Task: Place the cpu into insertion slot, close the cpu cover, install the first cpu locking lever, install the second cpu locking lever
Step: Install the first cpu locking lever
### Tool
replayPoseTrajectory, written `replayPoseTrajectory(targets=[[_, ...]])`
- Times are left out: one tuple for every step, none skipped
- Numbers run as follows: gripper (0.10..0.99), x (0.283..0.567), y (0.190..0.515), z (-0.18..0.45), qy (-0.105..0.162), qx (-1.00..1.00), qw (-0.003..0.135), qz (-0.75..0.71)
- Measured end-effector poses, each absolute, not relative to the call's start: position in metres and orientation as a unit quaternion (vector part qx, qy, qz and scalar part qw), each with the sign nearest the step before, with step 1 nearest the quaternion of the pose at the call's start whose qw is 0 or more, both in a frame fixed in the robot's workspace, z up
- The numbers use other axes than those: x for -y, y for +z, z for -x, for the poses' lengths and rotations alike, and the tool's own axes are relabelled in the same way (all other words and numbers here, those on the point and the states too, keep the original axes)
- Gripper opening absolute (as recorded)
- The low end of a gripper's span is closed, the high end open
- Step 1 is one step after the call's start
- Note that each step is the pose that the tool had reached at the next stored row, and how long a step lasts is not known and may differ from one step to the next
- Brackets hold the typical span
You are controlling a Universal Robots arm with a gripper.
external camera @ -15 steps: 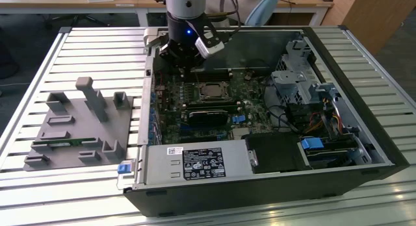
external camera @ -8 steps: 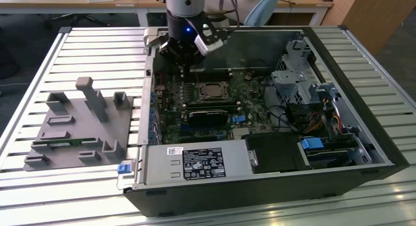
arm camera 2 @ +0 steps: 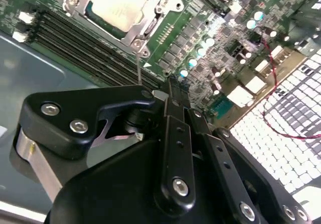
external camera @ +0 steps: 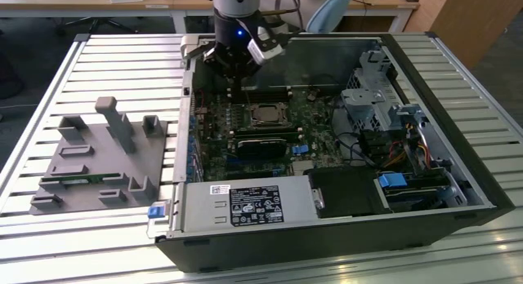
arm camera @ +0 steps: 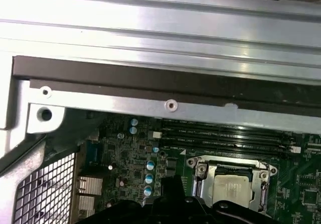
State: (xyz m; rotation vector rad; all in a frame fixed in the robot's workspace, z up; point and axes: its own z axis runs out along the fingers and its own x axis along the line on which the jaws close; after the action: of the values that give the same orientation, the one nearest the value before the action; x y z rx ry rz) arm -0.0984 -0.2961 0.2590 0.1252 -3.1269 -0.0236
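Bright, even room light glares white off the slatted metal table (arm camera: 150,13) and vent grille (arm camera 2: 296,128), leaving the motherboard (external camera: 220,128) dimmer.

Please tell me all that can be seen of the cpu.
The cpu is a flat square chip with a dull silver-grey metal face. It lies level and face up, set into the green board. The silvery cover frames its edges, leaving the face bare in the window. Nothing else touches it.
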Motion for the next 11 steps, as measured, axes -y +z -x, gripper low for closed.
replayPoseTrajectory(targets=[[0.106,0.295,0.2587,0.0971,-0.008,0.999,0.006,-0.04],[0.106,0.2939,0.2585,0.0961,-0.008,0.999,0.006,-0.04],[0.106,0.2926,0.2584,0.0952,-0.008,0.999,0.006,-0.04],[0.106,0.2911,0.2583,0.0942,-0.008,0.999,0.006,-0.04],[0.106,0.2898,0.2581,0.0937,-0.008,0.999,0.006,-0.04],[0.106,0.289,0.2578,0.0935,-0.008,0.999,0.006,-0.039],[0.106,0.2885,0.2576,0.0934,-0.008,0.999,0.006,-0.038],[0.106,0.2881,0.2574,0.0933,-0.008,0.999,0.006,-0.037],[0.106,0.2878,0.2573,0.0929,-0.008,0.999,0.005,-0.036],[0.106,0.2874,0.2571,0.0922,-0.008,0.999,0.005,-0.035],[0.106,0.287,0.257,0.0912,-0.008,0.999,0.005,-0.034]])
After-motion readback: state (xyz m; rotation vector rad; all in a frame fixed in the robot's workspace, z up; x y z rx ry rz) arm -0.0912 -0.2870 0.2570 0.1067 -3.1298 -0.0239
